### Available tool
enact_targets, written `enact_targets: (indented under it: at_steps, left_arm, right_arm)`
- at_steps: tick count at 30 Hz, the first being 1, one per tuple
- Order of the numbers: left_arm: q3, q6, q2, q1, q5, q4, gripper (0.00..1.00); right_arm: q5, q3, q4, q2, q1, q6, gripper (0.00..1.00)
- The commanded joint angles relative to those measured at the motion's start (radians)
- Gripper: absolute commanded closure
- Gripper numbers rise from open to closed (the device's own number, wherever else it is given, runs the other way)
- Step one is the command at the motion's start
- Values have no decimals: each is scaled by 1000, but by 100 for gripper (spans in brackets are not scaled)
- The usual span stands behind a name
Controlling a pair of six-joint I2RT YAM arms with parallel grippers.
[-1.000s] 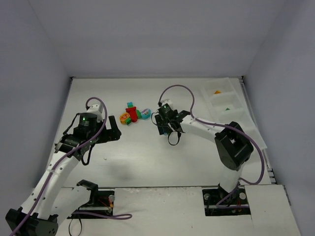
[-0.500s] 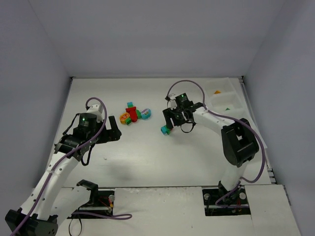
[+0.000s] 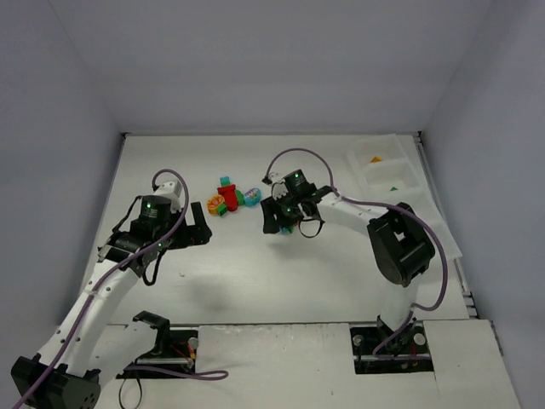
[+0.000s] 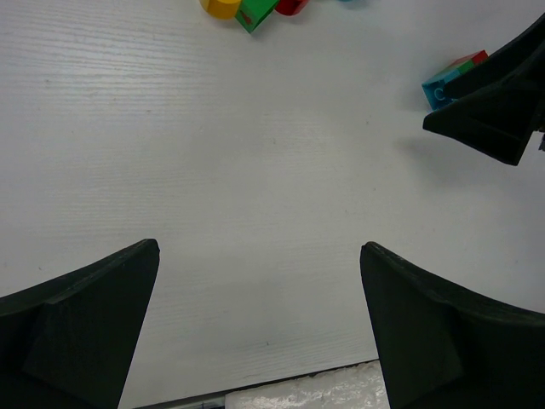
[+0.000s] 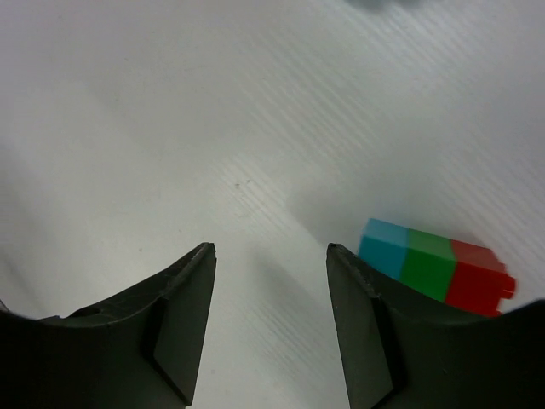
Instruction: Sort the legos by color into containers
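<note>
Just beside the right claw (image 5: pixel 271 256), spread apart, lies a teal-green-red lego stack (image 5: pixel 434 266).

White table (image 3: pixel 255 273): lego cluster (image 3: pixel 230 202) mid-left, teal-green-red stack (image 5: pixel 434 266) apart, tray (image 3: pixel 419 209) right edge.

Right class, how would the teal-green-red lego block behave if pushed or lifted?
The teal-green-red block looks rigid and probably light. Boxy and lying flat, it should slide, not roll. Its joined bricks might split if squeezed.
</note>
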Motion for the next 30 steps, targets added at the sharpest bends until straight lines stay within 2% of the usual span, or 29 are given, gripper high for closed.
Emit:
enact_targets:
  at_steps: [1, 5, 7, 14, 16, 23, 30]
  left_arm:
    - [10, -9, 15, -6, 17, 64, 3]
    - [14, -9, 29, -9, 21, 70, 3]
    - [20, -7, 35, -9, 24, 73, 3]
    - [20, -1, 40, -9, 24, 79, 3]
    - [17, -1, 40, -11, 23, 78, 3]
    - [13, 2, 32, -11, 18, 70, 3]
    - [11, 2, 29, -11, 23, 69, 3]
  right_arm:
    - [-12, -22, 50, -14, 57, 65, 49]
    - [49, -27, 61, -47, 66, 96, 49]
    - [163, -28, 58, -88, 58, 93, 48]
    - [356, -4, 35, -177, 11, 9, 30]
    - [368, 10, 5, -168, 3, -7, 28]
    - [318, 19, -11, -113, -46, 7, 28]
    - [308, -8, -10, -62, -63, 79, 39]
